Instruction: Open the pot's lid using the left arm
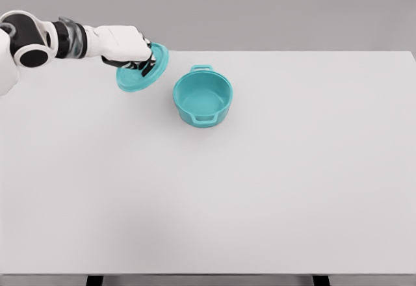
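The lid (140, 71) sits left of the pot (203, 96), apart.

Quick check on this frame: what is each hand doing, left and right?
Left hand: closed on the teal lid, held tilted, off the pot.
Right hand: not in view.

No readable text, labels, brands, numbers or signs anywhere in view.

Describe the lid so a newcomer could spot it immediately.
Start at the white table and find the open teal pot near its far edge. Just left of it, the left robot hand holds a flat, round teal lid, tilted. Unlike the pot, it is a shallow disc.
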`<state>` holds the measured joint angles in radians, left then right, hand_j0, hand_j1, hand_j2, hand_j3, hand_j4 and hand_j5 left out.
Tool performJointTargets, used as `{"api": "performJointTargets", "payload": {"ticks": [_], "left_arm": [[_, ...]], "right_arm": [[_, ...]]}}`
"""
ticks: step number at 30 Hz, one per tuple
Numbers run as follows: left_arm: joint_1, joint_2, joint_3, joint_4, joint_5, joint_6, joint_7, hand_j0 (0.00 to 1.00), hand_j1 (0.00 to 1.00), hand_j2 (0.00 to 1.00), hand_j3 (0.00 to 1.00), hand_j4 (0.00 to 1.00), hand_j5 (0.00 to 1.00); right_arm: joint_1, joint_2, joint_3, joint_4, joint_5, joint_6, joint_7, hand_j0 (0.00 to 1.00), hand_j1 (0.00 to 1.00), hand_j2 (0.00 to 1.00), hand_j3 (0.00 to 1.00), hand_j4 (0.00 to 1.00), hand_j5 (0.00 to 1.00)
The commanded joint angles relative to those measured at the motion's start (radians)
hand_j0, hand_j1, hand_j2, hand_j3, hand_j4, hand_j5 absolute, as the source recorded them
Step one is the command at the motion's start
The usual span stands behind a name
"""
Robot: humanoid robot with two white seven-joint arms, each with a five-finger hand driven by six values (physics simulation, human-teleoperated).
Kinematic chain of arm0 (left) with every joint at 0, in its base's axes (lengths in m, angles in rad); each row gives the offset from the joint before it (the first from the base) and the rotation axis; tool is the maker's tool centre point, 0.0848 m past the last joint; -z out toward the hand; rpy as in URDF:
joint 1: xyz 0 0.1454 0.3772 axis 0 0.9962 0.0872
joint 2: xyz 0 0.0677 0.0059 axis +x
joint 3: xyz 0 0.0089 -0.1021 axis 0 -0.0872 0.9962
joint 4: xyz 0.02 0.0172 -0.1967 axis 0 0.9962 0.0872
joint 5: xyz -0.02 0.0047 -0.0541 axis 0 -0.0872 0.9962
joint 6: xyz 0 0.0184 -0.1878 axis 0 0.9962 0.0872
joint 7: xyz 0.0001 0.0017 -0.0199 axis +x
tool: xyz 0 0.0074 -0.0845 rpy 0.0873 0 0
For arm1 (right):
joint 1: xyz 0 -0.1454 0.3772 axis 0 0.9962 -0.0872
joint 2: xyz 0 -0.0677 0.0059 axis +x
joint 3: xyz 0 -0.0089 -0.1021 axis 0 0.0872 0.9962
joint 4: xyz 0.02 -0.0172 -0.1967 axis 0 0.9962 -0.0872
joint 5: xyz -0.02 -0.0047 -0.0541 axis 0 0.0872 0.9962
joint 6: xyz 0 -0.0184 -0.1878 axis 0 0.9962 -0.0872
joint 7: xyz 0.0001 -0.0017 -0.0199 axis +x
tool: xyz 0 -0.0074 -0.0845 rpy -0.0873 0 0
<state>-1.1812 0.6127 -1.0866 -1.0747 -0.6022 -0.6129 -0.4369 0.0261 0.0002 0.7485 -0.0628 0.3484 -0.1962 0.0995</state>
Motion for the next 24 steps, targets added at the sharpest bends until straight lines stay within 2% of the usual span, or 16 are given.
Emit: {"api": "performJointTargets", "payload": {"ticks": [1, 5, 6, 7, 8, 9, 24], "left_arm": [[0.000, 0.088, 0.016, -0.002, 0.002, 0.002, 0.001, 0.37, 0.37, 0.37, 0.37, 0.37, 0.37], [0.008, 0.096, 0.014, 0.001, -0.001, 0.002, -0.005, 0.41, 0.41, 0.41, 0.41, 0.41, 0.41], [0.008, 0.094, 0.011, 0.002, -0.001, 0.002, -0.006, 0.52, 0.52, 0.52, 0.52, 0.52, 0.52], [0.008, 0.087, 0.013, 0.004, 0.002, 0.002, -0.006, 0.81, 0.81, 0.81, 0.81, 0.81, 0.81], [0.009, 0.087, 0.013, 0.005, 0.004, 0.002, -0.006, 0.94, 0.94, 0.94, 0.94, 0.94, 0.94], [0.014, 0.085, 0.013, 0.007, 0.004, 0.002, -0.006, 1.00, 1.00, 1.00, 1.00, 1.00, 1.00], [0.023, 0.078, 0.016, 0.018, 0.021, 0.002, -0.006, 1.00, 1.00, 1.00, 1.00, 1.00, 1.00]], "right_arm": [[0.000, 0.000, 0.000, 0.000, 0.000, 0.000, 0.000, 1.00, 1.00, 1.00, 1.00, 1.00, 1.00], [0.000, 0.000, 0.000, 0.000, 0.000, 0.000, 0.000, 1.00, 1.00, 1.00, 1.00, 1.00, 1.00], [0.000, 0.000, 0.000, 0.000, 0.000, 0.000, 0.000, 1.00, 1.00, 1.00, 1.00, 1.00, 1.00], [0.000, 0.000, 0.000, 0.000, 0.000, 0.000, 0.000, 1.00, 1.00, 1.00, 1.00, 1.00, 1.00], [0.000, 0.000, 0.000, 0.000, 0.000, 0.000, 0.000, 1.00, 1.00, 1.00, 1.00, 1.00, 1.00], [0.000, 0.000, 0.000, 0.000, 0.000, 0.000, 0.000, 1.00, 1.00, 1.00, 1.00, 1.00, 1.00], [0.000, 0.000, 0.000, 0.000, 0.000, 0.000, 0.000, 1.00, 1.00, 1.00, 1.00, 1.00, 1.00]]}}
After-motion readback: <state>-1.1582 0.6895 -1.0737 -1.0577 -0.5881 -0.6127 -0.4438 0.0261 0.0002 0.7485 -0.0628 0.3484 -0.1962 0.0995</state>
